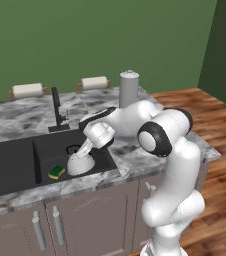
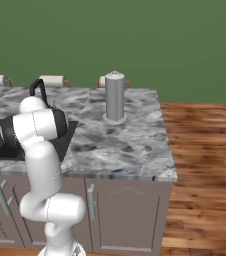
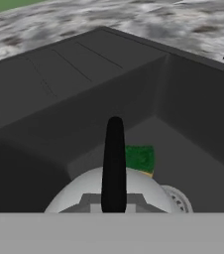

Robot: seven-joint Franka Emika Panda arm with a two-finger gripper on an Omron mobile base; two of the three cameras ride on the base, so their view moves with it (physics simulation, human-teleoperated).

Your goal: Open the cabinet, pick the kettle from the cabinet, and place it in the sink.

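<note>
The jaws (image 1: 83, 151) sit right at the top of the kettle (image 1: 80, 163), but their tips are hidden by the hand and by the bottom edge of the hand view, so I cannot tell whether they grip the handle or have let go. The kettle rests upright on the floor of the sink (image 1: 15, 162), in its right-hand part, with its black arched handle (image 3: 114, 163) running straight up the middle of the hand view.

It looks a hard, smooth, rounded shell, probably light when empty and slippery on the dome; the thin handle is the one sensible place to take hold, pinched across its crown.

Just beside the kettle lies a green and yellow sponge (image 1: 56, 172), and the drain (image 3: 176, 198) peeks out on the other side. The faucet (image 1: 57, 111) stands behind the basin on the marbled countertop (image 2: 120, 145), with a tall grey canister (image 2: 114, 96) further along and paper towel rolls (image 1: 27, 90) by the wall.
</note>
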